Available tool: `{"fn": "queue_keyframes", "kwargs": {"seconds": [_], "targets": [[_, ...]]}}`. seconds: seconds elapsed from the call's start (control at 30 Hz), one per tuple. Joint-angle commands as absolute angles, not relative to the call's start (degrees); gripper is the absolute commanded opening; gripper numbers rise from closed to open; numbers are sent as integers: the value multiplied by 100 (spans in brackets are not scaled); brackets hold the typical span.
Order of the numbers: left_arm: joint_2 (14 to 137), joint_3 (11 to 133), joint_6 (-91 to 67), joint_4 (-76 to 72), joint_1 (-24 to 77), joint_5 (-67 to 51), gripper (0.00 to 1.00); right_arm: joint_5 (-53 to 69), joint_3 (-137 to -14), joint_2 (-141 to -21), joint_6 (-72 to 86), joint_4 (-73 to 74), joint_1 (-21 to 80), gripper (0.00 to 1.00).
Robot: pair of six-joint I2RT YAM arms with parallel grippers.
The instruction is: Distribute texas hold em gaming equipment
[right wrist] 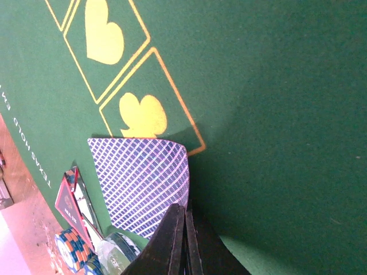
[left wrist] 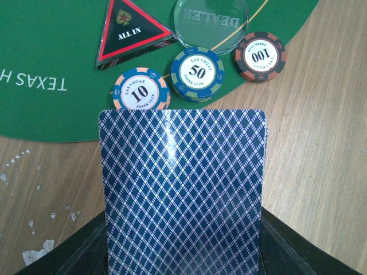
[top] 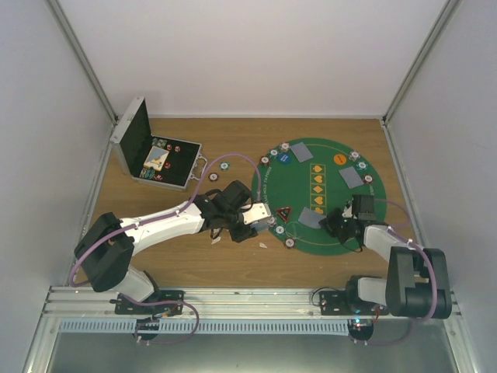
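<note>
My left gripper is shut on a deck of blue diamond-backed playing cards, held over the wood just off the green mat's left edge. Beyond the deck lie the 10 chip, 50 chip and 100 chip, the red-black ALL IN token and a clear dealer button. My right gripper is shut, its tips at the near right corner of a card lying on the mat. I cannot tell whether it pinches that corner.
An open metal case with chips stands at the back left. Two loose chips lie on the wood beside it. More chips, cards and an orange button ring the mat. White scraps lie under my left arm.
</note>
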State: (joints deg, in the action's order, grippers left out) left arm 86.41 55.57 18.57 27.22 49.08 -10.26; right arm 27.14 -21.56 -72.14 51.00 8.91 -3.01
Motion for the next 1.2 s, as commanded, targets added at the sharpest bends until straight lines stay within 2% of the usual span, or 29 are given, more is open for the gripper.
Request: {"fn": "queue_keyframes", "kwargs": {"seconds": [0.0,0.07,0.17,0.27,0.37,0.47,0.6,0.7,0.93,1.17], "targets": [[8490,5528,1841,2445,4897,-1049,57,2821,-2198,-7300,5100,646,-221,4],[8490,5528,1838,2446,4896,-1061,57,2808,-2225,-7321,5093,675,-203,6],[8481,5528,1841,2454,4896,-1049,57,2490,-2325,-7113,5068,1027,-201,16],[8473,5520,1854,2456,4896,-1044,57,2162,-2429,-6768,5025,1482,-210,34],[8468,5528,1846,2455,4896,-1041,57,1885,-2531,-6451,4999,1810,-214,45],[8468,5530,1846,2456,4896,-1046,57,1733,-2638,-6220,4877,1982,-220,64],[8458,5536,1846,2458,4896,-1068,57,2168,-2875,-6159,4208,1864,-187,77],[8463,5542,1837,2454,4896,-1087,57,2864,-3243,-6342,3507,1764,-15,80],[8464,5559,1835,2457,4896,-1138,57,4429,-3959,-7185,2782,1653,1347,80],[8431,5556,1823,2448,4902,-1177,57,4377,-4348,-7818,2573,1787,2164,80]]}}
